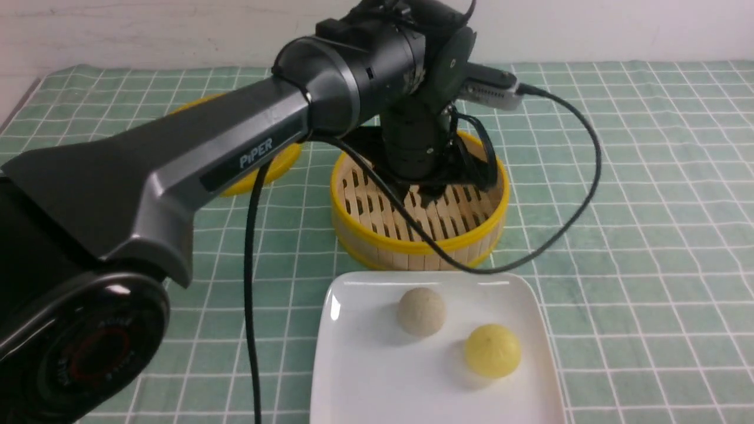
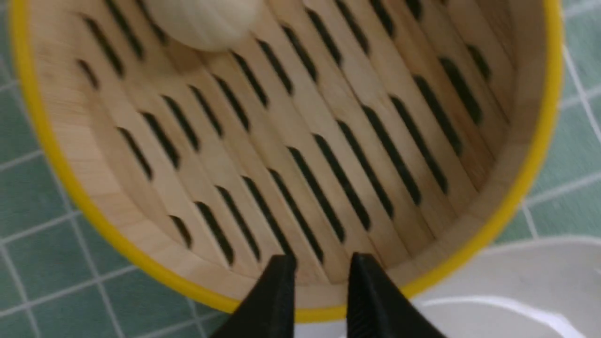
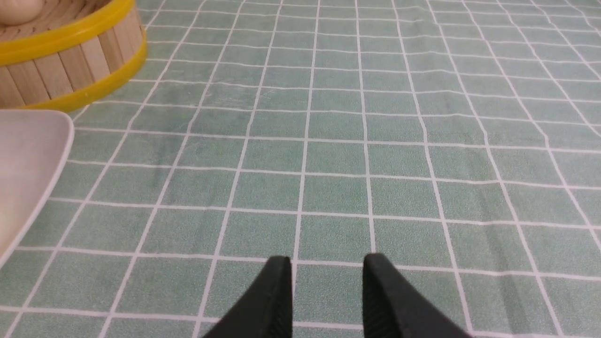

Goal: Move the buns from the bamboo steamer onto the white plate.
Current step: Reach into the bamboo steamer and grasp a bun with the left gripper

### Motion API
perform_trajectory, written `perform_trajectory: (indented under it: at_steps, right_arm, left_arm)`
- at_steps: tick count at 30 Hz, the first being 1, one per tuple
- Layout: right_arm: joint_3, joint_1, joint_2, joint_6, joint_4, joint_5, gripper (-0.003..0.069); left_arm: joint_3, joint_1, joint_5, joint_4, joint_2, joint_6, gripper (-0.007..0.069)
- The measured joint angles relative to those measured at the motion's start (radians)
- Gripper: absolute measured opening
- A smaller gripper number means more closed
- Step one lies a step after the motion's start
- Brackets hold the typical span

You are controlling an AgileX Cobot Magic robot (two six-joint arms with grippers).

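Observation:
The bamboo steamer [image 1: 412, 247] stands at the table's middle, behind the white plate [image 1: 377, 377]. One pale beige bun [image 1: 420, 311] lies on the plate beside a bright yellow bun [image 1: 492, 350]. Another pale bun [image 2: 202, 21] rests on the steamer's slatted floor [image 2: 328, 141], on the side away from the plate; the arm hides it in the front view. My left gripper [image 2: 321, 263] hangs over the steamer's near wall, open, with nothing between its fingers, well apart from that bun. My right gripper [image 3: 327, 263] is open above bare tablecloth, right of the plate [image 3: 28, 155].
A flat lid with a yellow rim [image 1: 277, 165] lies left of the steamer, mostly behind my left arm. The arm's black cable [image 1: 565, 224] loops over the steamer's front and right side. Green checked cloth [image 1: 648, 235] covers the table.

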Motion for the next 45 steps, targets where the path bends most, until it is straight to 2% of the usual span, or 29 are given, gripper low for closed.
perform_trajectory:
  at_steps: [1,4,9,13,16,19,20,23,26,30,33,34,35,38,39,41,45]
  right_arm:
    - [0.000,0.000,0.000,0.000,0.000,0.000,0.0240]
    - [0.000,0.000,0.000,0.000,0.000,0.000,0.0240]
    - [0.000,0.000,0.000,0.000,0.000,0.000,0.0240]
    - [0.000,0.000,0.000,0.000,0.000,0.000,0.0240]
    - [0.000,0.000,0.000,0.000,0.000,0.000,0.0240]
    - [0.000,0.000,0.000,0.000,0.000,0.000,0.0240]
    - [0.000,0.000,0.000,0.000,0.000,0.000,0.0240]
    - [0.000,0.000,0.000,0.000,0.000,0.000,0.0240]
    - [0.000,0.000,0.000,0.000,0.000,0.000,0.0240]
    - [0.000,0.000,0.000,0.000,0.000,0.000,0.0240]
    - [0.000,0.000,0.000,0.000,0.000,0.000,0.0240]
    - [0.000,0.000,0.000,0.000,0.000,0.000,0.0240]
    - [0.000,0.000,0.000,0.000,0.000,0.000,0.0240]
    - [0.000,0.000,0.000,0.000,0.000,0.000,0.0240]
    - [0.000,0.000,0.000,0.000,0.000,0.000,0.0240]
    - [0.000,0.000,0.000,0.000,0.000,0.000,0.0240]
    - [0.000,0.000,0.000,0.000,0.000,0.000,0.0240]
  left_arm:
    - [-0.011,0.013,0.001,0.006,0.000,-0.012,0.0085]
    - [-0.035,0.057,0.007,-0.019,0.004,-0.012,0.0019]
    - [-0.096,0.171,0.004,-0.208,0.038,0.041,0.0002]
    - [-0.107,0.241,-0.072,-0.375,0.085,0.110,0.0013]
    - [-0.108,0.257,-0.160,-0.442,0.120,0.161,0.0058]
    - [-0.108,0.252,-0.254,-0.457,0.149,0.175,0.0143]
    - [-0.108,0.252,-0.254,-0.457,0.149,0.175,0.0150]
    - [-0.109,0.247,-0.312,-0.453,0.176,0.179,0.0274]
    - [-0.109,0.247,-0.335,-0.427,0.197,0.179,0.0356]
    - [-0.109,0.248,-0.339,-0.415,0.216,0.179,0.0393]
    - [-0.109,0.245,-0.339,-0.413,0.231,0.179,0.0376]
    - [-0.109,0.242,-0.327,-0.411,0.238,0.179,0.0330]
    - [-0.109,0.242,-0.325,-0.411,0.239,0.179,0.0330]
    - [-0.109,0.240,-0.273,-0.411,0.241,0.179,0.0186]
    - [-0.110,0.240,-0.240,-0.412,0.238,0.179,0.0105]
    - [-0.115,0.240,-0.195,-0.412,0.228,0.179,0.0045]
    - [-0.147,0.240,-0.092,-0.416,0.173,0.179,0.0028]
